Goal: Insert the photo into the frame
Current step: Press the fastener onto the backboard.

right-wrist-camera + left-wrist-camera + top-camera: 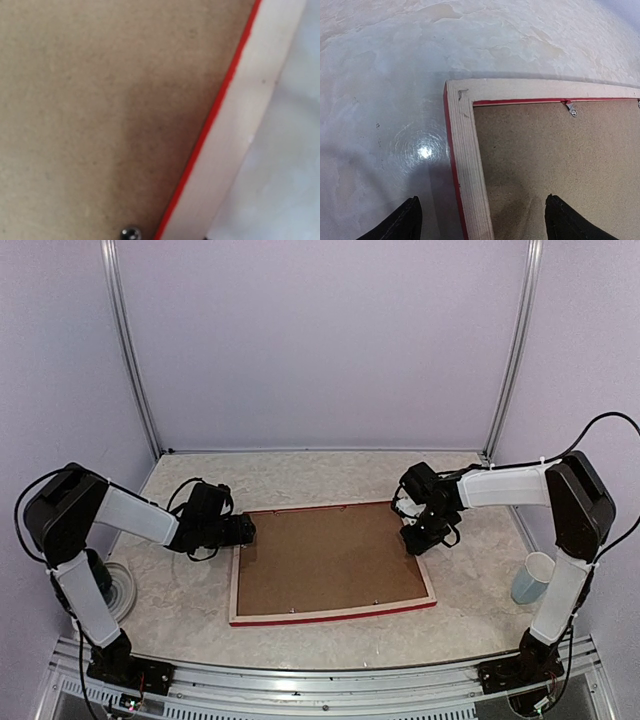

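Evidently, the frame [335, 613] lay face-down with backing board [330, 560] fitted, photo unseen; left gripper [479, 220] gaped wide astride its left rail, right gripper [427, 537] partly open and closing.

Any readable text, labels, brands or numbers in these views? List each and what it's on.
None: no legible words, numbers or logos in any view. The frame, its brown backing board, the white cup and the table show no lettering.
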Robot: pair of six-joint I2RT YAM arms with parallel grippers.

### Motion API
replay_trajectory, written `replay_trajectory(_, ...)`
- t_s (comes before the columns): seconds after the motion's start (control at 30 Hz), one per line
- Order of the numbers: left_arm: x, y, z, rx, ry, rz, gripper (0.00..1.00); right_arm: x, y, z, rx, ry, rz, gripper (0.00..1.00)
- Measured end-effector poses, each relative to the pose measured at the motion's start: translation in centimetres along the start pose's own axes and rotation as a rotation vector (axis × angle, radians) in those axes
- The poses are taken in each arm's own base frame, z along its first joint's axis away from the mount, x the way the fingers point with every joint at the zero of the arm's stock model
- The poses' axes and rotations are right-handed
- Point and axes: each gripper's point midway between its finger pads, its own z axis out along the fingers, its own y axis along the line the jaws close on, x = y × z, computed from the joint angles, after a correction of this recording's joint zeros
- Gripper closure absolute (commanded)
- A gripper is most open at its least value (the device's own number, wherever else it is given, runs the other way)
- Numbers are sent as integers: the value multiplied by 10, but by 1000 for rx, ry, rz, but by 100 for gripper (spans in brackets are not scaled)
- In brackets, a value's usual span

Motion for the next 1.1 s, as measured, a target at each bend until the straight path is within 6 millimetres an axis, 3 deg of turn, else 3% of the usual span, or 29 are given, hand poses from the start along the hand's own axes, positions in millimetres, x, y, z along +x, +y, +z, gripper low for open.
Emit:
replay_trajectory(0.5,-3,-4,11,-16,10,28,37,-5,2,0,-14,-18,19,95)
replay_trajectory(0.73,-4,-2,12,-30,7,31,45,-5,1,0,-3,-19,19,97)
replay_trajectory(0.87,-4,0,13,-37,5,32,43,-5,0,0,6,-21,28,86)
replay_trajectory(1.1,-5,-3,12,-24,1,30,32,-7,-3,-3,18,-37,52,59)
